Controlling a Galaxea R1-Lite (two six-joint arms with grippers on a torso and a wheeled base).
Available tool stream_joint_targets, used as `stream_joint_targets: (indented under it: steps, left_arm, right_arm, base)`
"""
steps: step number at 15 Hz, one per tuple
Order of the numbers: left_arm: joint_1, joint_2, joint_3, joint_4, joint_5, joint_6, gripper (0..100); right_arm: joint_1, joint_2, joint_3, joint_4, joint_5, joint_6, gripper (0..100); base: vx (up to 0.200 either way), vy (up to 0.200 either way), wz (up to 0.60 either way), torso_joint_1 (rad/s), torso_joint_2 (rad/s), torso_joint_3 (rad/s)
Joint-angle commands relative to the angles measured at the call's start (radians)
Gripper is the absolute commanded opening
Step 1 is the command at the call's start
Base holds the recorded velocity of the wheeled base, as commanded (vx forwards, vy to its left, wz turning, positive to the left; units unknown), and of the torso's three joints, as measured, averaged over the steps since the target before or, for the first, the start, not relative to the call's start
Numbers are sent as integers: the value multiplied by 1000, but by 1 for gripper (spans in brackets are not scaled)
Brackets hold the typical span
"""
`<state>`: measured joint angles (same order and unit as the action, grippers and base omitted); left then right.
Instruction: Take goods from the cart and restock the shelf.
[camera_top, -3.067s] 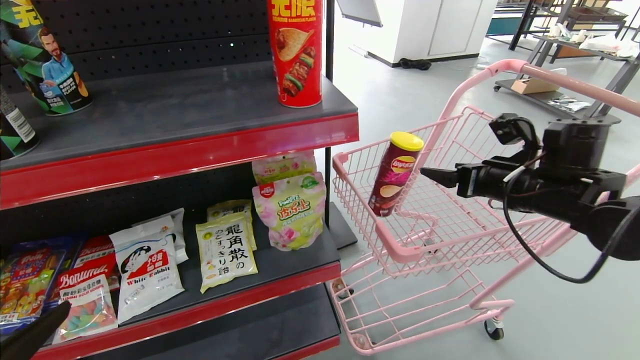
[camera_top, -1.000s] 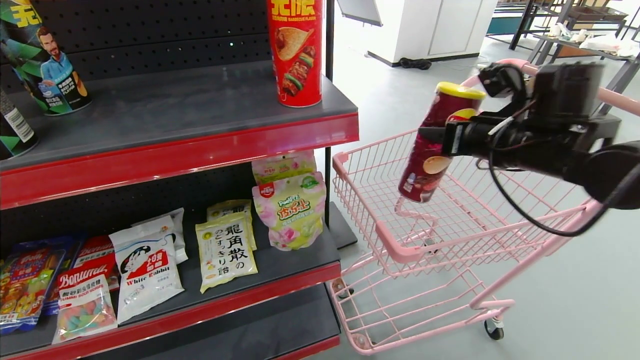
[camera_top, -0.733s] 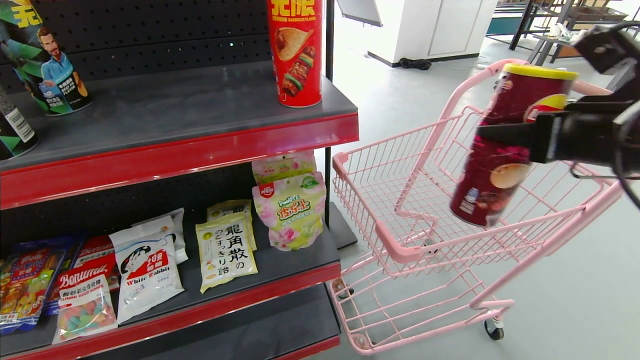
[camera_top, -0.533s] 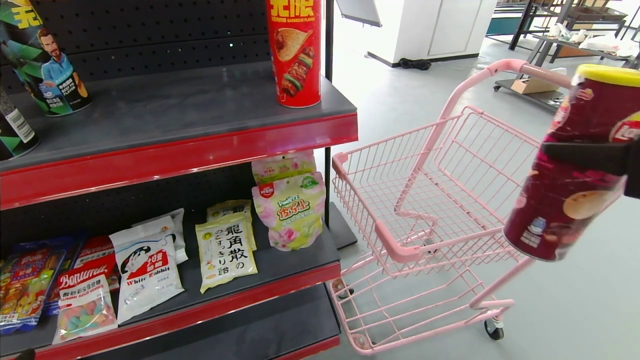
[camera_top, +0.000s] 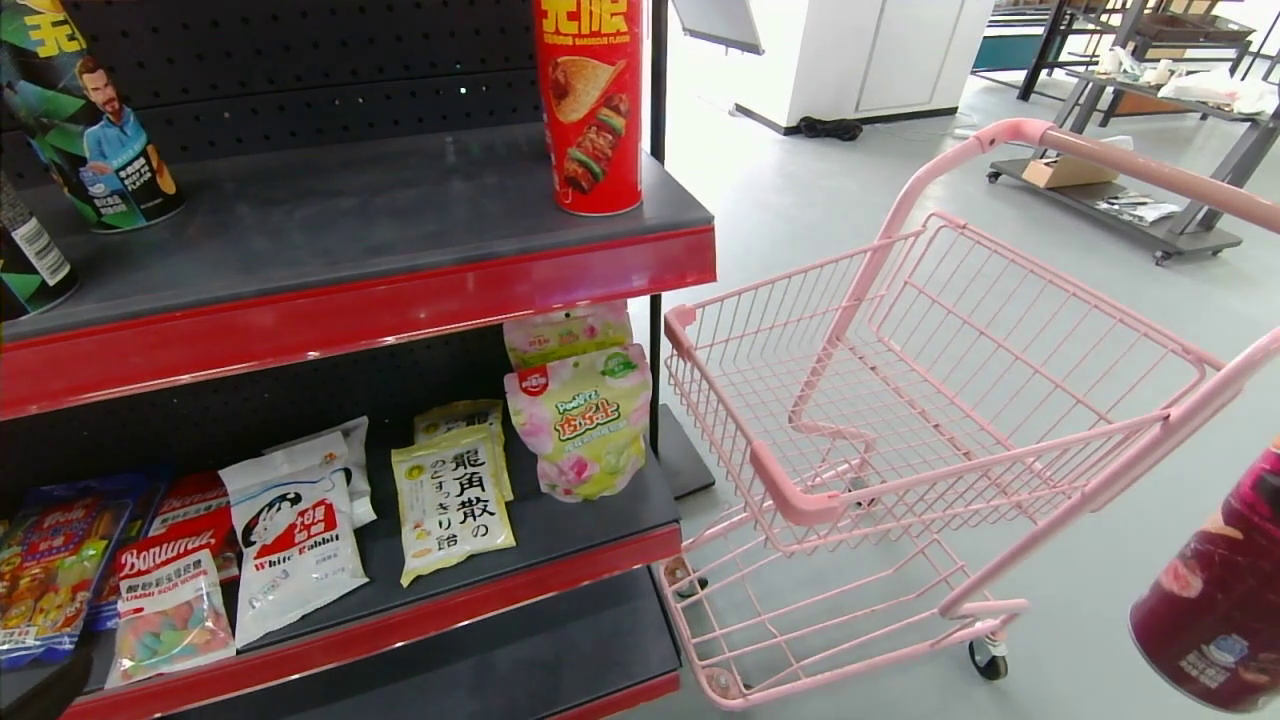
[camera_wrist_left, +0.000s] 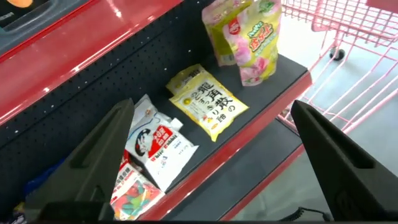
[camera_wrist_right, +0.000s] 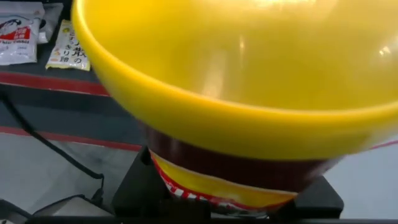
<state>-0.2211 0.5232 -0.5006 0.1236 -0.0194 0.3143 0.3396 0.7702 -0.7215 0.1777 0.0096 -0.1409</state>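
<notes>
A dark red chips can (camera_top: 1210, 600) with a yellow lid (camera_wrist_right: 249, 68) hangs at the lower right of the head view, outside the pink cart (camera_top: 800, 500) and beside its handle end. My right gripper (camera_wrist_right: 227, 190) is shut on the chips can, its dark fingers (camera_wrist_right: 134, 186) clamping the body just under the lid. The cart's basket holds nothing. My left gripper (camera_wrist_left: 211, 155) is open, its two fingers spread wide in front of the lower shelf (camera_wrist_left: 273, 93) with its snack bags. A dark tip of it shows at the head view's bottom left corner (camera_top: 40, 690).
On the upper shelf (camera_top: 350, 220) a tall red chips can (camera_top: 590, 100) stands at the right end, and a green can (camera_top: 100, 130) at the left, with bare board between. Several snack bags (camera_top: 450, 500) line the lower shelf. Metal racks (camera_top: 1130, 200) stand behind the cart.
The right arm lifted the chips can out of the cart, then carried it right and down to the head view's lower right corner. The arm itself has left that view.
</notes>
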Motion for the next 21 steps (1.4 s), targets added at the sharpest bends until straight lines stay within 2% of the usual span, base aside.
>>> stream_joint_targets:
  steps: [1,9,12,18,21]
  left_arm:
    - [0,9,1,1,10,0,100]
    - [-1,-35,25,2,13,0,100]
    - [-1,-35,25,2,13,2,100]
    - [-1,-55,45,2,13,2,100]
    - [-1,-69,51,2,13,2,100]
  right_arm:
    - [-11,-28,13,-1,-2,1,0]
    - [-30,-31,7,-1,-3,0,0]
    - [-50,-31,10,-1,-5,-2,0]
    - [-82,-26,13,-3,-20,-3,0]
    - [-82,-22,13,-3,-17,-3,0]
  base:
    - [-200,0,0,2,12,-2]
    - [-200,0,0,5,1,4]
    - [0,0,0,0,0,0]
    - [0,0,600,6,6,5]
    - [0,0,0,0,0,0]
